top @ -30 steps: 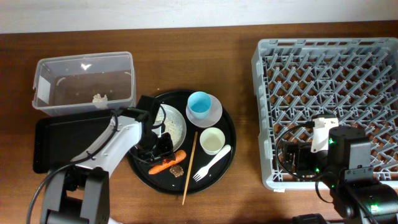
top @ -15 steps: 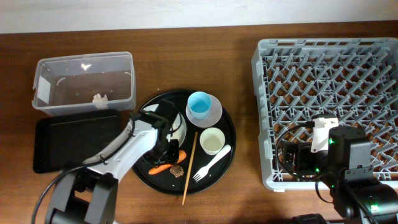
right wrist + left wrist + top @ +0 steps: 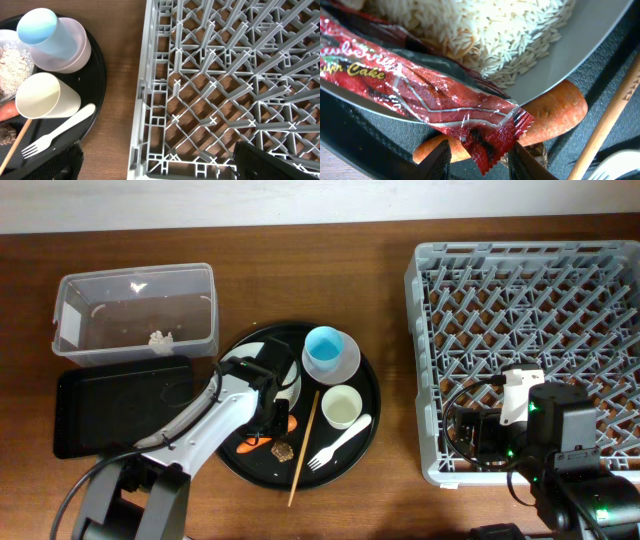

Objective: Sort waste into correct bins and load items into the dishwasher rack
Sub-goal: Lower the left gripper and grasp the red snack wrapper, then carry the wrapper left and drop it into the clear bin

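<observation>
The overhead view is lit evenly and softly from above, and only faint shadows are cast. A small white glare is seen on the clear tub (image 3: 135, 283), at 10 o'clock. In the left wrist view the rice (image 3: 490, 30) and the red wrapper (image 3: 435, 100) are sharp, with reflections on the foil, but the left fingers (image 3: 439, 164) at 6 o'clock are blurred. In the right wrist view the rack (image 3: 145, 100) is bright and sharp, while the right fingers (image 3: 65, 162) at 5 and 7 o'clock are dark and unfocused.

left arm (image 3: 195, 425): white link, black joints | left hand (image 3: 480, 161): black | right arm (image 3: 562, 425): black, green lights
</observation>
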Available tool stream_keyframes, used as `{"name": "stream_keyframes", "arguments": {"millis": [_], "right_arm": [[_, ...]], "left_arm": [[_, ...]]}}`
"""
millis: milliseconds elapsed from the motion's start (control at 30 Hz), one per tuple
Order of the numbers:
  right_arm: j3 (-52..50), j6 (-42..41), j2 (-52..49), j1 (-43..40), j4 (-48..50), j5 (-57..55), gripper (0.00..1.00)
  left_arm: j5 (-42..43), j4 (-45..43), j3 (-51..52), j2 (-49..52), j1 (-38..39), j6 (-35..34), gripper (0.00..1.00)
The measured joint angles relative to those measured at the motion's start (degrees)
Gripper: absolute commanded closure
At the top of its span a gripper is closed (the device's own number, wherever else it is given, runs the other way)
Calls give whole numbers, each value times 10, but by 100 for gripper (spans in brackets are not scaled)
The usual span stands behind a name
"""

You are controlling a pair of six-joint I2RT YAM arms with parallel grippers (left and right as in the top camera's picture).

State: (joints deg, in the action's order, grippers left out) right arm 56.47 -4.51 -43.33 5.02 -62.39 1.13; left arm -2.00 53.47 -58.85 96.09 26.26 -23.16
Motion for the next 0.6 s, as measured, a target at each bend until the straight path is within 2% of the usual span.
{"name": "stream_keyframes", "arguments": {"millis": [233, 600], "right_arm": [[0, 0, 0, 0, 0, 0, 1], [0, 0, 0, 0, -1, 0, 2]], "left_arm": [[-40, -22, -2, 0, 0, 0, 68], [-56, -26, -40, 0, 0, 11, 66]]}}
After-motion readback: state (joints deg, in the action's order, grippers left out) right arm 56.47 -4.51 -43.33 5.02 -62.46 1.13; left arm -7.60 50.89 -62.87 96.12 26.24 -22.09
